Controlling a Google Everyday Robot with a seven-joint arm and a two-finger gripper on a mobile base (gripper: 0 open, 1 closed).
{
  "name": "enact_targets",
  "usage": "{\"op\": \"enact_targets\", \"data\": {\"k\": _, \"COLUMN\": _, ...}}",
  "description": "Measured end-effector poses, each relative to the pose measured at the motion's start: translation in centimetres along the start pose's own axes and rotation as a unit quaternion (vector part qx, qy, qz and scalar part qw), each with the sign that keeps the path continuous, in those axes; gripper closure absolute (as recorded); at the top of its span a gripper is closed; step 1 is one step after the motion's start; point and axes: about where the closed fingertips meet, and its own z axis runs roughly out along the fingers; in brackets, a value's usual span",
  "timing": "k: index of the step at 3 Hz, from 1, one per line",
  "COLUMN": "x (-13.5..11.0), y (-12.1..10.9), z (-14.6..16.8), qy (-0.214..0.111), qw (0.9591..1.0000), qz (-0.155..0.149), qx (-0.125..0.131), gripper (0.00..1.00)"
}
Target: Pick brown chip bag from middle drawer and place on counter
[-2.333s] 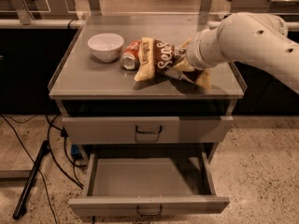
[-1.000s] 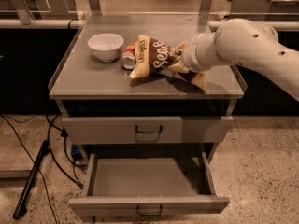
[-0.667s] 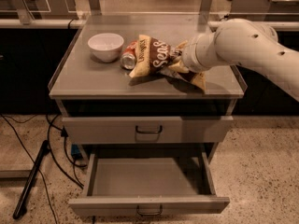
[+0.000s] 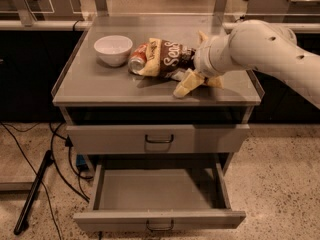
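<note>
The brown chip bag (image 4: 167, 59) lies on the counter (image 4: 100, 86), its left end resting against an orange-red soda can (image 4: 138, 63). My gripper (image 4: 200, 83) hangs at the bag's right end, low over the counter. Its cream fingers (image 4: 184, 85) are spread apart, and the bag seems to lie free of them. The white arm comes in from the right. The middle drawer (image 4: 160, 216) is pulled out at the bottom of the cabinet, and its inside shows nothing in it.
A white bowl (image 4: 113, 49) stands on the counter left of the can. A shut grey drawer front (image 4: 157, 138) sits above the open drawer. Cables and a dark pole (image 4: 32, 194) lie on the floor at the left.
The bag has shifted slightly left against the can and settled on the counter. The gripper's fingers now show spread at the bag's right end.
</note>
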Motion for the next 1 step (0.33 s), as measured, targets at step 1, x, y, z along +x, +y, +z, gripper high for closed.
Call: {"op": "enact_targets", "data": {"k": 1, "x": 0.0, "y": 0.0, "z": 0.0, "qy": 0.0, "qw": 1.0, "qz": 0.0, "qx": 0.0, "gripper": 0.0}}
